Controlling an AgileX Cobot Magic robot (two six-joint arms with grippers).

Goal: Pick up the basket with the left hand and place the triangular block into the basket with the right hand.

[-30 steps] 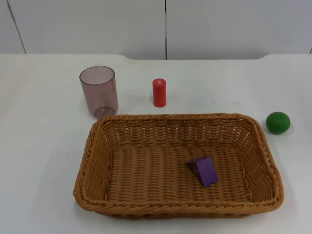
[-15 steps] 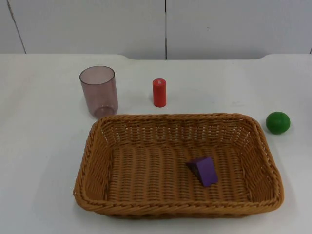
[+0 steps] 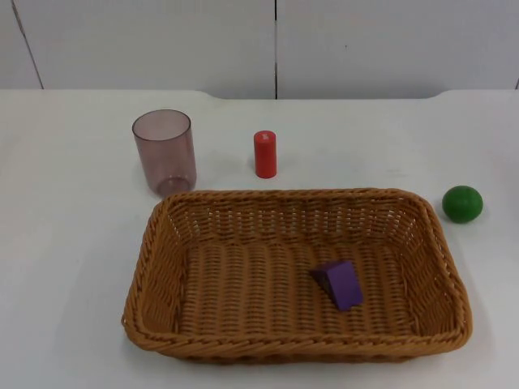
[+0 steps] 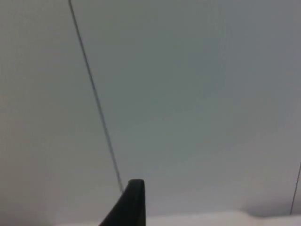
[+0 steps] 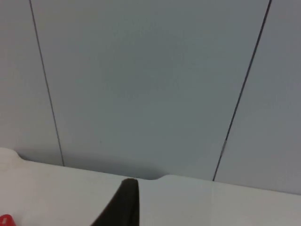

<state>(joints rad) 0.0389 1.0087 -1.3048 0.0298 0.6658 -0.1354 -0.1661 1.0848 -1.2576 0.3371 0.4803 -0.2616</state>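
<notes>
Wicker basket (image 3: 203, 328) resting flat on white table (image 3: 65, 267), nearest the camera in the top view, long side across the picture. Purple triangular block (image 3: 339, 284) lying on the basket floor, right of centre, clear of all four walls. Translucent purplish cup (image 3: 165, 151) upright just beyond the basket's far left corner, near the rim but contact not determinable. Red cylinder (image 3: 265, 154) upright beyond the far rim near its middle, apart from the basket. Green ball (image 3: 462, 203) on the table to the right of the basket's far right corner, apart from it. Grey partition wall (image 3: 146, 40) closing off the table at the far edge, with vertical seams.

Left pincer: one black fingertip (image 4: 128, 205) seen in the left wrist view against the partition wall and a thin strip of table edge; aimed at the wall, away from the basket, rising. Apart or together: cannot tell.

Right pincer: one black fingertip (image 5: 121, 203) seen in the right wrist view above the table's far edge, facing the wall; a sliver of the red cylinder (image 5: 5, 220) visible beside it. Apart or together: cannot tell. Nothing seen held by either pincer.
</notes>
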